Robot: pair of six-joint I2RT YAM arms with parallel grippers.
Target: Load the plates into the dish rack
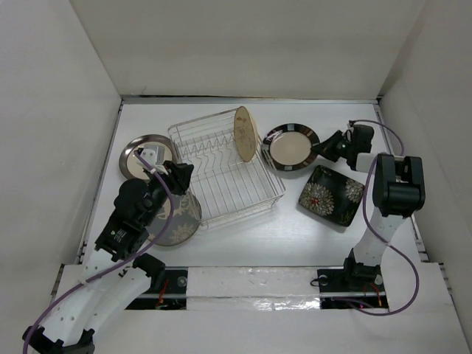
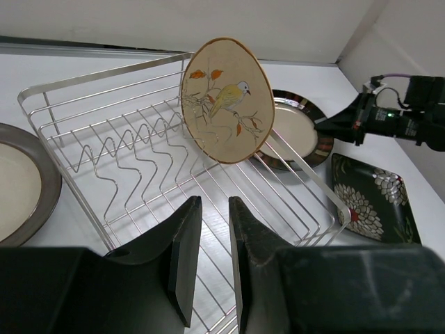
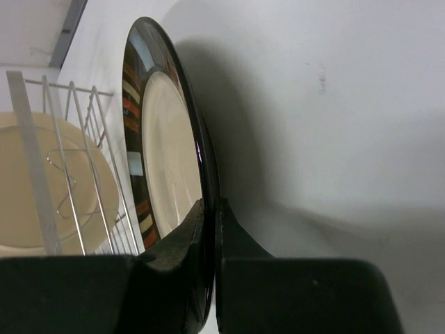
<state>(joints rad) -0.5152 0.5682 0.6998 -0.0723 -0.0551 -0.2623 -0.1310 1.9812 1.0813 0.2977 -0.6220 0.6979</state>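
The wire dish rack stands mid-table, with the tan plate upright at its far right end; the left wrist view shows a bird painted on it. My right gripper is shut on the right rim of a dark-rimmed cream plate, just right of the rack; the right wrist view shows the rim pinched. My left gripper hovers at the rack's left side, jaws slightly apart and empty. The grey plate lies partly under my left arm.
A second dark-rimmed plate lies left of the rack. The black floral plate lies at the right, in front of my right gripper. White walls enclose the table on three sides.
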